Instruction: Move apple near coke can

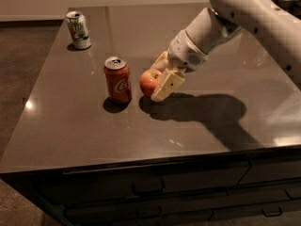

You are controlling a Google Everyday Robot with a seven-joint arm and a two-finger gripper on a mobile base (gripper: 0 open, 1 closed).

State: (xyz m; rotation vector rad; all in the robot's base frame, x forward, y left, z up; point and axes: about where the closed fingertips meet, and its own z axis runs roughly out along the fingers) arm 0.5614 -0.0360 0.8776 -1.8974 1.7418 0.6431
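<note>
The red-orange apple (149, 81) is held between the cream fingers of my gripper (158, 78) a little above the table, just right of the coke can (117, 79). The coke can is red with white script and a silver top and stands upright near the middle of the dark table (84, 131). A small gap separates apple and can. The near finger (168, 85) covers the apple's right side. My white arm reaches in from the upper right.
A white-and-green can (78, 29) stands upright at the table's far left corner. The arm casts a dark shadow (202, 109) on the table right of the apple. Drawer fronts (188, 192) run below the front edge.
</note>
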